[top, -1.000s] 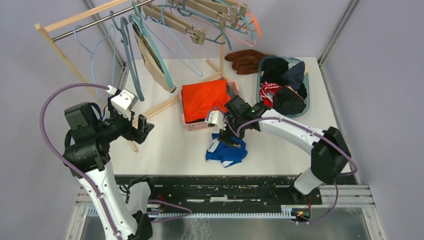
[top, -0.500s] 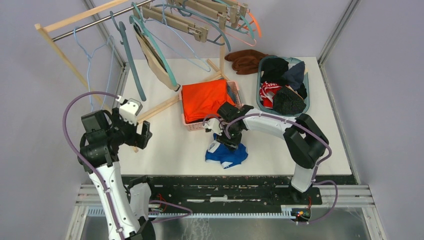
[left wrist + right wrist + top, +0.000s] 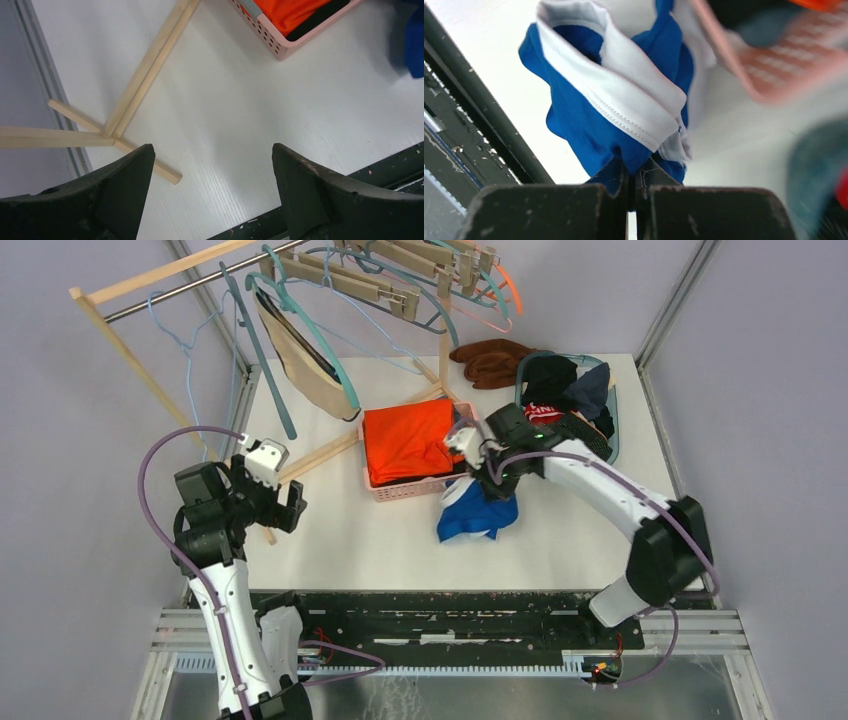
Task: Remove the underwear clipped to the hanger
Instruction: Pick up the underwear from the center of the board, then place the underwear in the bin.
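Royal blue and white underwear (image 3: pixel 476 514) (image 3: pixel 619 107) hangs bunched from my right gripper (image 3: pixel 489 483) (image 3: pixel 633 171), which is shut on its blue fabric. It hangs above the table beside the pink basket's near right corner. Beige underwear (image 3: pixel 303 358) with a dark piece behind it hangs clipped to a teal hanger (image 3: pixel 318 332) on the rail at the back left. My left gripper (image 3: pixel 288 506) (image 3: pixel 212 150) stands open and holds nothing. It is well above the table near the rack's wooden foot, well below that hanger.
A pink basket (image 3: pixel 412 490) (image 3: pixel 295 45) holds an orange garment (image 3: pixel 406 438). A teal basket (image 3: pixel 613 430) of dark clothes stands at the back right, with a brown cloth (image 3: pixel 492 361) beside it. The wooden rack's legs (image 3: pixel 312 456) (image 3: pixel 145 75) cross the table. Several empty hangers (image 3: pixel 365 278) hang from the rail.
My right gripper shut on the blue and white underwear and lifted it off the table, up and to the right. The left arm moved down, its gripper still open. The beige underwear's hanger swung.
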Controlling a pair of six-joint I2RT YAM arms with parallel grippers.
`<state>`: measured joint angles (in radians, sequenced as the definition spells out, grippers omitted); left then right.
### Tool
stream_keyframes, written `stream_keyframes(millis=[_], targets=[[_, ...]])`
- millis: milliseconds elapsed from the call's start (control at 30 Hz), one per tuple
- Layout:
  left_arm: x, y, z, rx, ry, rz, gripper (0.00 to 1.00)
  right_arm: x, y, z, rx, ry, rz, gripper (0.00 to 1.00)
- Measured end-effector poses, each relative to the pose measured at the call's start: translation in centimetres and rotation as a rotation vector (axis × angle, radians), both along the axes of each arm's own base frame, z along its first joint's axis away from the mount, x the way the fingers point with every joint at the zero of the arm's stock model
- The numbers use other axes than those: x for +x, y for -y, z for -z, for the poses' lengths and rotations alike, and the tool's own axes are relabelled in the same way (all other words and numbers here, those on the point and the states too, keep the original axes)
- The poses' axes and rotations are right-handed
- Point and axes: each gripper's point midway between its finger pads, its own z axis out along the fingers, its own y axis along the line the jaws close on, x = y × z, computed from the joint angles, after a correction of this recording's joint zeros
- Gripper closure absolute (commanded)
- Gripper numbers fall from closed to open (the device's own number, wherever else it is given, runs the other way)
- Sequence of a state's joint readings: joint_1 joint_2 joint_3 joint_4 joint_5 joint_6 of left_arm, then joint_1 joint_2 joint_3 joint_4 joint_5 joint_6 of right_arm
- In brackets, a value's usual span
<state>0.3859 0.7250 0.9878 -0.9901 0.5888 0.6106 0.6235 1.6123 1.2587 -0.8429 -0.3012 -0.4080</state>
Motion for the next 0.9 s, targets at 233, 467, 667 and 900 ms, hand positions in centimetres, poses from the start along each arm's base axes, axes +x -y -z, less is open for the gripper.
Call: stream_keyframes(millis=[233, 467, 667, 900], targets=[[1.2, 0.3, 1.5, -0.024, 0.018, 0.034, 0.07, 3.5, 7.3, -8.5, 0.091, 0.243, 0.263, 0.99], [1.5, 0.1, 2.7, -0.008, 0.024, 0.047, 0.07, 6.3, 13.7, -16.2, 0.102, 0.424, 0.489, 0.99], [1.4, 0.0, 3.3, 0.013, 0.025, 0.055, 0.07, 9.6, 18.3, -22.0, 0.084, 0.558, 0.629, 0.99], [1.4, 0.0, 3.2, 0.016, 0.03, 0.056, 0.07, 14.2, 20.5, -23.2, 0.05, 0.576, 0.683, 0.99]])
